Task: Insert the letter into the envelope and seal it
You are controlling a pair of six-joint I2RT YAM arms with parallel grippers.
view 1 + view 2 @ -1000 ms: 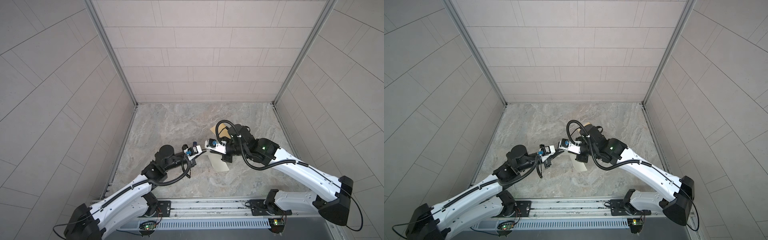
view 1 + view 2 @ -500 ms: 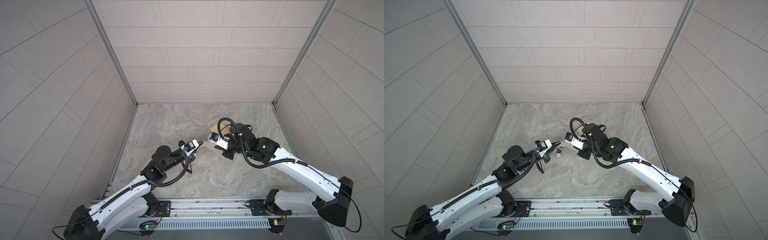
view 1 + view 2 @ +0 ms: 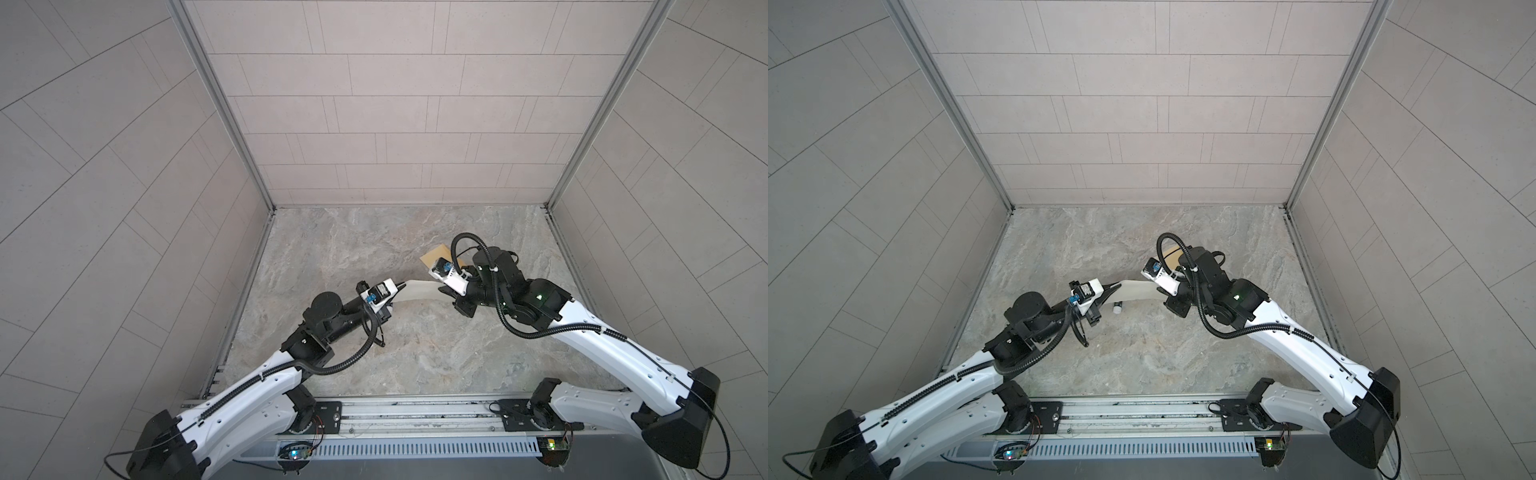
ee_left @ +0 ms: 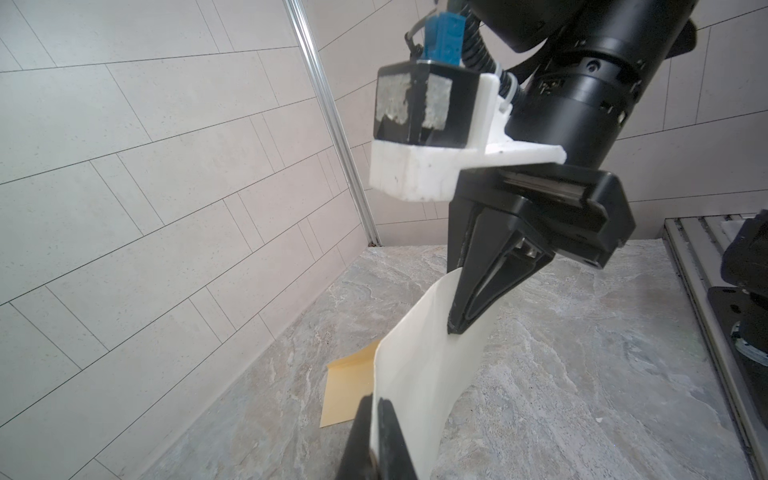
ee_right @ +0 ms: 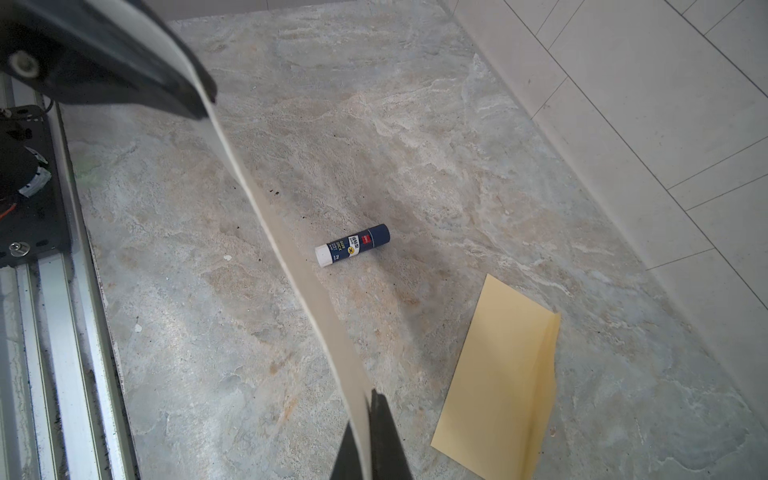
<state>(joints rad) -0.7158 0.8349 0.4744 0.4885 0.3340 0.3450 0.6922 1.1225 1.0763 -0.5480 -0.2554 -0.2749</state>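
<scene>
In both top views the letter (image 3: 415, 289) hangs in the air between the two arms. In the left wrist view the left gripper (image 4: 374, 406) pinches one end. In the right wrist view the right gripper (image 5: 368, 415) pinches the other; the envelope (image 5: 503, 374) lies flat on the table (image 5: 415, 124).

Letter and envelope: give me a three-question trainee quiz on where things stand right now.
1. True or false: the letter is already inside the envelope.
2. The glue stick is: A) held by a gripper, B) lying on the table, C) standing upright on the envelope.
3. Which grippers grip the letter?
Key: 1 false; 2 B; 3 both, the left gripper and the right gripper, one at each end.
</scene>
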